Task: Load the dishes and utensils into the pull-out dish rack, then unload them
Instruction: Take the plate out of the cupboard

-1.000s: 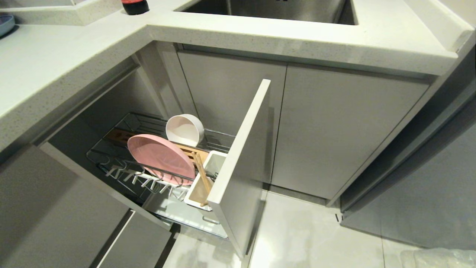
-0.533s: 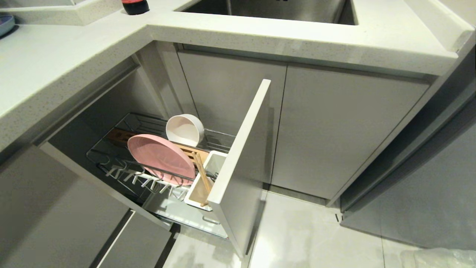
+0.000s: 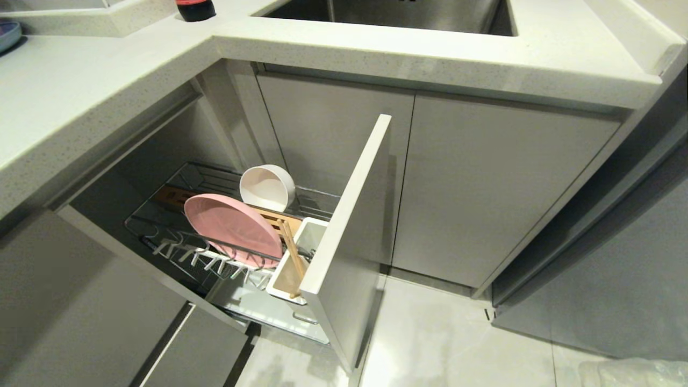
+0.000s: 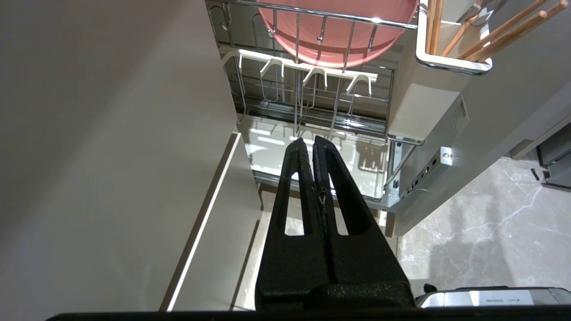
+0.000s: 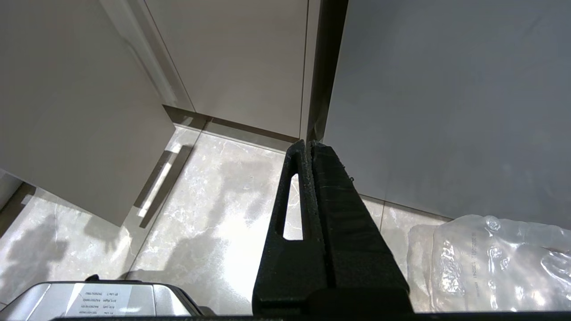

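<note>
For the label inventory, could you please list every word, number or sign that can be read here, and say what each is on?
None can be read.
Sticker on the rack's front panel: print too small to read.
White label on the robot's base: several lines of text, too small and blurred to read.
White label on the base in the left wrist view: blurred, unreadable.

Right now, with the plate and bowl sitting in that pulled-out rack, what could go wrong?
The pink plate stands on edge between thin wire prongs; a bump could tip it out, and it might crack. The chopsticks lean loosely in the white utensil cup and could slide out when one is pulled. The left hand is shut and low in front of the dish rack, so moving in could knock the wire.
</note>
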Available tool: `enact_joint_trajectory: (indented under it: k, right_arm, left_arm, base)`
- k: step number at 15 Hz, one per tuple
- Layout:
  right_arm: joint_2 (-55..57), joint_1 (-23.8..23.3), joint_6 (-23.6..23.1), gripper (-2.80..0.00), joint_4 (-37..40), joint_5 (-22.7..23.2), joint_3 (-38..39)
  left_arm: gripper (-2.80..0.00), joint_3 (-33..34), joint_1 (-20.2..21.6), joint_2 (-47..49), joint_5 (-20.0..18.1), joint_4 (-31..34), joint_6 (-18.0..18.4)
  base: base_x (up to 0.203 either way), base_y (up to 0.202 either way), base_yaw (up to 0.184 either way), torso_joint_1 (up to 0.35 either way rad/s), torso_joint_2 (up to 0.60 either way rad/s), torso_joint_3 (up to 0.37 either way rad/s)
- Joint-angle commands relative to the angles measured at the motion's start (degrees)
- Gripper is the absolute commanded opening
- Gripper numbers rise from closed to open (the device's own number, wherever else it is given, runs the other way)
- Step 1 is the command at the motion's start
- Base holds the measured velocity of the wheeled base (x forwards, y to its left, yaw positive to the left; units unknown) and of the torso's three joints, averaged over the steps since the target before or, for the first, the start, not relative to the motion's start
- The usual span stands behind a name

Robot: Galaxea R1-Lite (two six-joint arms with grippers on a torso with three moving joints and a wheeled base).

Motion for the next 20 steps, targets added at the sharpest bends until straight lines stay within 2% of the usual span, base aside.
enact_joint_trajectory:
  k: [1, 3, 6, 20]
  right_arm:
    - [0.00, 0.02, -0.05, -2.80, -0.01, 0.04, 0.01]
    - [-0.04, 0.02, -0.05, -2.80, -0.01, 0.04, 0.01]
    - [0.05, 0.02, -0.05, -2.80, -0.01, 0.04, 0.01]
    - [-0.04, 0.02, -0.05, -2.80, -0.01, 0.04, 0.01]
  left_arm:
    - [-2.80, 0.00, 0.00, 0.01, 0.07, -0.05, -0.04]
    - [-2.80, 0.00, 0.00, 0.01, 0.07, -0.05, -0.30]
    - [-2.80, 0.08, 0.00, 0.01, 0.32, -0.22, -3.70]
    - [-2.80, 0.09, 0.00, 0.01, 0.34, -0.22, -3.73]
  base:
    - [0.000, 0.000, 0.000, 0.000, 0.00, 0.000]
    - [0.000, 0.000, 0.000, 0.000, 0.00, 0.000]
    - [0.000, 0.000, 0.000, 0.000, 0.00, 0.000]
    - [0.000, 0.000, 0.000, 0.000, 0.00, 0.000]
